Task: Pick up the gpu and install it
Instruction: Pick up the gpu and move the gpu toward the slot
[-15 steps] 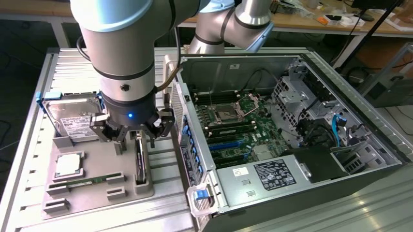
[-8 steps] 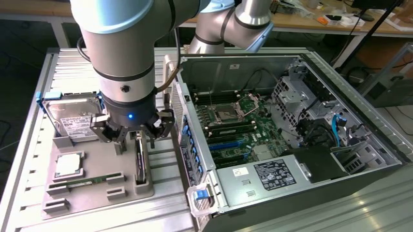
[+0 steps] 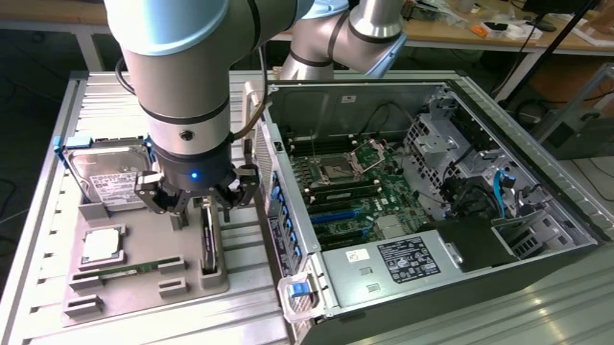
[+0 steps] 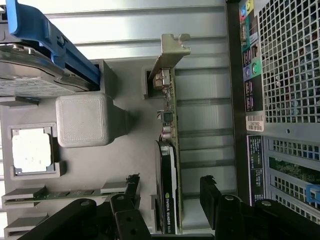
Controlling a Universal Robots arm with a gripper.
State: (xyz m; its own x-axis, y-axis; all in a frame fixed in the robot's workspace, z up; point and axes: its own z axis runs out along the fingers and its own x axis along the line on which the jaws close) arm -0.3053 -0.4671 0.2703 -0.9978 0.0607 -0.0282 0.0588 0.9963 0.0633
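Note:
The gpu stands on its long edge in a slot of the grey parts tray, green board with a black cooler and its silver bracket at the far end. In the exterior view the gpu is the thin dark card just below my gripper. My gripper is open and hangs over the cooler end of the card. One black finger is on each side of the card, and neither touches it.
The tray also holds a hard drive in a blue frame, a processor and a memory stick. The open computer case, motherboard exposed, lies at the exterior view's right, its rear panel close beside the gpu.

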